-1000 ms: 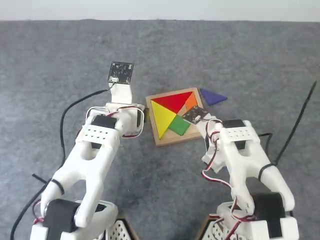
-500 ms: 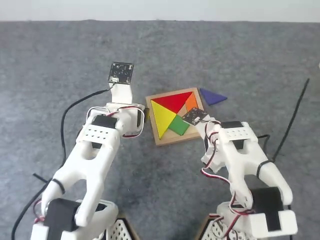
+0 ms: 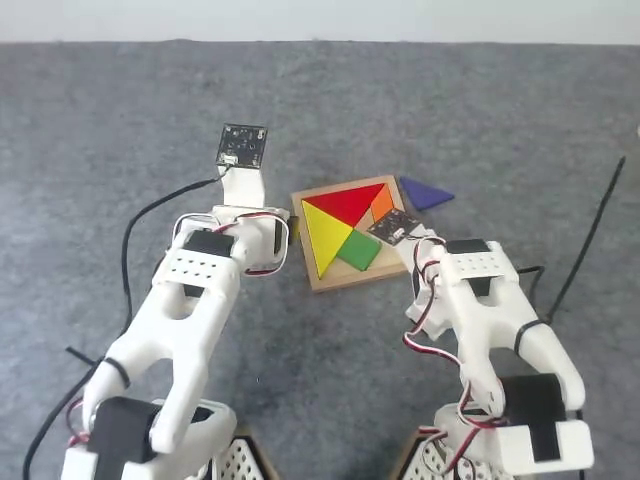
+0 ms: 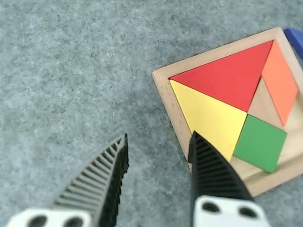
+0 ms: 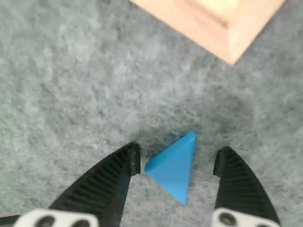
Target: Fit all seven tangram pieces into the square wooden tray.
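On grey carpet [image 3: 500,110], the right gripper [image 5: 179,152] has edged down, gaping astride a small light-blue triangle [image 5: 174,168]. Grasp seems next; left gripper [image 4: 159,138] gapes.

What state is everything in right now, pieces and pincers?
Square wooden tray: partly filled.
Red triangle piece: in tray.
Yellow triangle piece: in tray.
Green square piece: in tray.
Orange parallelogram piece: in tray.
Purple triangle piece: outside, on carpet.
Light-blue triangle piece: on carpet, between right jaws, ungripped.
Left jaws: open.
Right jaws: open.
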